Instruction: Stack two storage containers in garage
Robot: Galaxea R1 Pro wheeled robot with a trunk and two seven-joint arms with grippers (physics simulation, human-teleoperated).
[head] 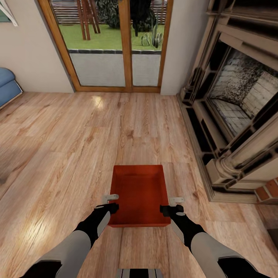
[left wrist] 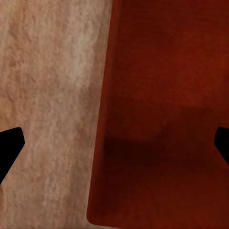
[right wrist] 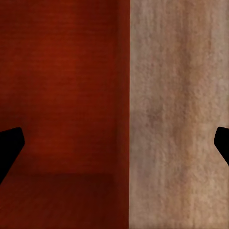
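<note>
The red bin (head: 139,193) sits on the wood floor (head: 58,154). The left hand (head: 111,203) and right hand (head: 171,205) are open, one at each side wall.

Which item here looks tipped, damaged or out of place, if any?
Nothing stands out. The storage container sits upright and intact on the wood-plank floor, with the left gripper and right gripper straddling its side walls, jaws open.
</note>
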